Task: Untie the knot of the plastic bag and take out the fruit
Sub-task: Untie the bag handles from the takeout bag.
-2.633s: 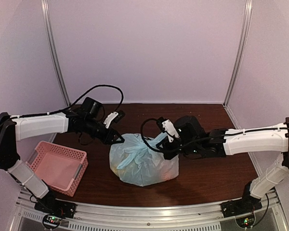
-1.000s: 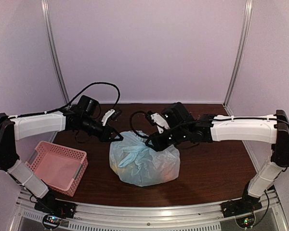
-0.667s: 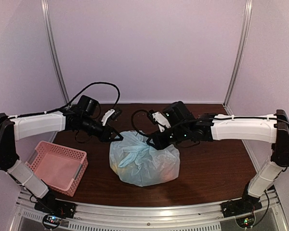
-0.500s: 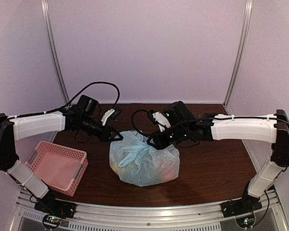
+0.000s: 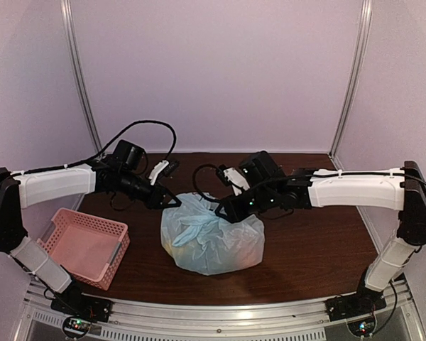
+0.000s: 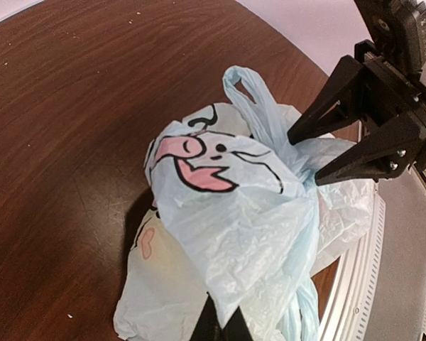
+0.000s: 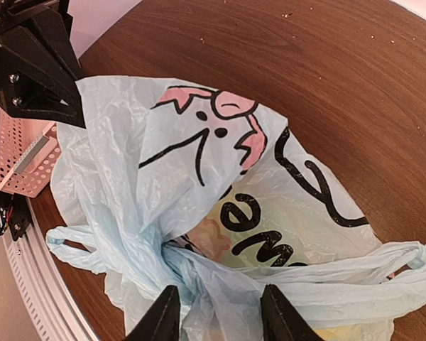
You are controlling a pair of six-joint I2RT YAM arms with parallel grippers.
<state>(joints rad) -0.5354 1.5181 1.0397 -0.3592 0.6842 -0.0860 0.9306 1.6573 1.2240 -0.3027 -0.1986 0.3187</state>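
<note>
The pale blue plastic bag (image 5: 211, 240) with dark cartoon prints sits mid-table. My left gripper (image 5: 173, 202) is shut on a fold of its back-left side, seen in the left wrist view (image 6: 220, 328). My right gripper (image 5: 223, 211) is open at the bag's top, its jaws either side of the knot (image 7: 188, 266), fingertips (image 7: 163, 316) touching plastic. The knot (image 6: 298, 153) is still tied, and a handle loop (image 7: 355, 273) trails right. The fruit shows only as yellowish patches (image 7: 390, 332) through the plastic.
A pink perforated basket (image 5: 85, 245) stands on the brown table (image 5: 312, 249) at the near left; it also shows in the right wrist view (image 7: 18, 160). A metal rail (image 5: 220, 312) runs along the front edge. Walls enclose the back and sides.
My right gripper has shifted slightly at the bag's top and now straddles the knot, open. My left gripper has hardly moved, still holding plastic. Little change in the last half second.
</note>
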